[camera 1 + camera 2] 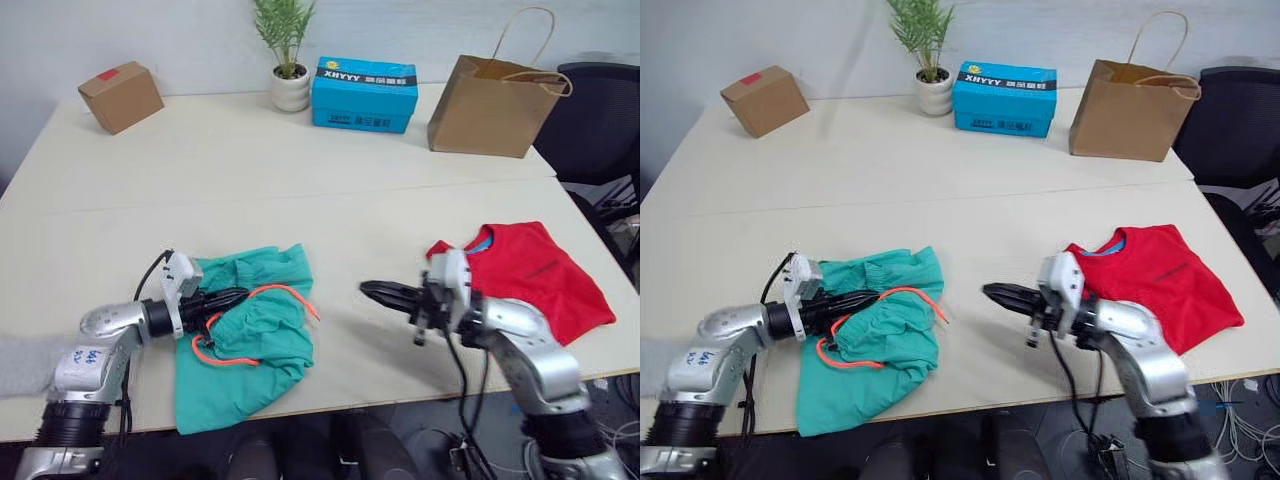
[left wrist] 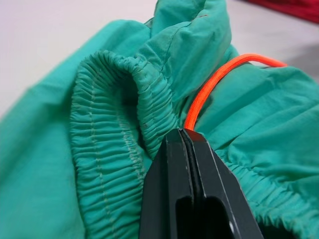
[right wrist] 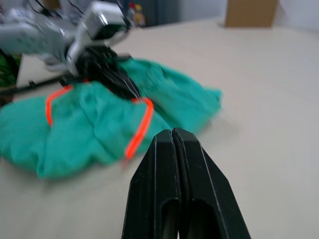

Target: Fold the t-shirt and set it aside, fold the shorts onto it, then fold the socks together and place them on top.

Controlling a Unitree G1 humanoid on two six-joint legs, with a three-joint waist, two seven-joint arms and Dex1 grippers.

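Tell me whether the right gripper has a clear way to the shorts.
Probably yes. The right gripper, shut and empty, points at the shorts across bare table with nothing between them. The left gripper is shut on the waistband, so the near edge looks the freer spot.

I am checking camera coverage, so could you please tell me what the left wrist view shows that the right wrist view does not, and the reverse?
Left wrist view alone: a close look at the gathered waistband, with the shut left gripper against it beside the orange drawstring.

Right wrist view alone: the right gripper, shut and holding nothing, above bare table, with the cardboard box beyond.

Both: the teal shorts.
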